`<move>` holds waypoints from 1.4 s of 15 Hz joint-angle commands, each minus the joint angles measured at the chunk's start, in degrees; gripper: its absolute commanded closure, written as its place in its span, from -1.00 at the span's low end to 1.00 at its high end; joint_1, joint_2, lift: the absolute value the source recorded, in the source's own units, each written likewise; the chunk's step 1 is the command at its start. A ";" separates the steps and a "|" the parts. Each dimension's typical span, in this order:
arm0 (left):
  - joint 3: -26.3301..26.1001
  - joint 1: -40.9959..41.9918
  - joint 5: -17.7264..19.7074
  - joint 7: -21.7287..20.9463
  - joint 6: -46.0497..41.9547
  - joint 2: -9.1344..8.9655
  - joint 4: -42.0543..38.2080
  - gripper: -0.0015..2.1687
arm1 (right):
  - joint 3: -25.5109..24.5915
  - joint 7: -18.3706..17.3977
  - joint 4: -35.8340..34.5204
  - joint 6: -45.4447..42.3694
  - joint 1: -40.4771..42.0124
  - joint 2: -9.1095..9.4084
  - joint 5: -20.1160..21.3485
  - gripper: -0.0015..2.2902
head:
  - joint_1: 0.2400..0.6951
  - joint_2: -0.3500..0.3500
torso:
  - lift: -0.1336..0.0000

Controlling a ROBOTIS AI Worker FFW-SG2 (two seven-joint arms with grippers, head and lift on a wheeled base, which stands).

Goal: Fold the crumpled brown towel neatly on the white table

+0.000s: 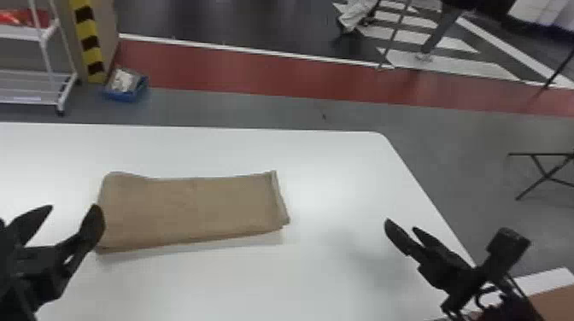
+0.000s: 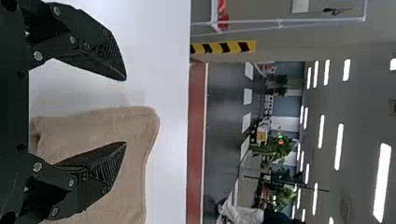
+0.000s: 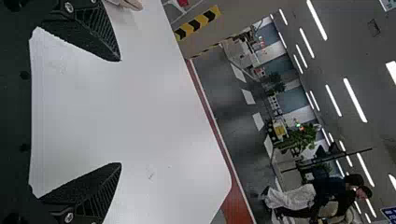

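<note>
Brown Towel Lies in a Folded Oblong on My Desk

The brown towel (image 1: 192, 209) lies flat on the white desk (image 1: 333, 170), its layered edges showing at the end toward my right claw (image 1: 401, 225). My left claw (image 1: 71, 209) is by the other end, fingers spread with nothing between them; I cannot tell whether one touches the cloth. My right claw's fingers are wide apart too, empty, well away from the towel.

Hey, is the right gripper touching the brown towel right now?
Apart. The head view shows the right gripper off to the right of the towel, with white table between them.
</note>
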 commanded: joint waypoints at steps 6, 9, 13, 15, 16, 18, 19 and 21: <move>-8.46 -15.29 -0.46 -1.45 -6.86 -1.76 14.04 -0.80 | 11.43 -5.84 -1.94 2.24 -2.72 0.00 1.88 -0.92 | 1.00 -0.55 | -0.86; -11.28 -20.21 0.77 -4.09 -2.47 -3.34 20.20 0.05 | 16.97 -9.44 -5.36 4.17 -3.24 0.00 2.76 -0.91 | 1.00 -0.56 | -0.86; -10.13 -20.73 1.48 -5.41 9.13 -3.34 19.76 0.85 | 23.30 -11.29 -2.99 8.92 -11.50 0.00 7.24 -0.91 | 1.00 -0.49 | -0.86; -10.05 -20.03 1.30 -5.32 10.54 -2.99 19.49 0.85 | 24.53 -10.68 2.55 12.08 -16.87 -0.26 7.33 -0.89 | 1.00 -0.37 | -0.86; -9.96 -19.77 1.21 -5.41 10.54 -2.90 19.41 0.85 | 24.88 -10.15 4.30 12.79 -18.54 -0.53 7.33 -0.87 | 1.00 -0.35 | -0.86; -9.61 -19.24 0.95 -5.41 10.54 -2.72 19.32 0.85 | 25.23 -8.74 7.47 15.42 -21.88 -0.97 7.51 -0.81 | 1.00 -0.31 | -0.86; -9.61 -19.24 0.86 -5.41 10.54 -2.72 19.32 0.86 | 25.23 -7.25 8.96 16.13 -23.28 -1.14 8.03 -0.74 | 1.00 -0.29 | -0.86; -9.52 -19.15 0.77 -5.41 10.72 -2.72 19.32 0.86 | 25.32 -4.61 10.46 20.70 -25.57 -1.41 9.26 -0.67 | 1.00 -0.24 | -0.86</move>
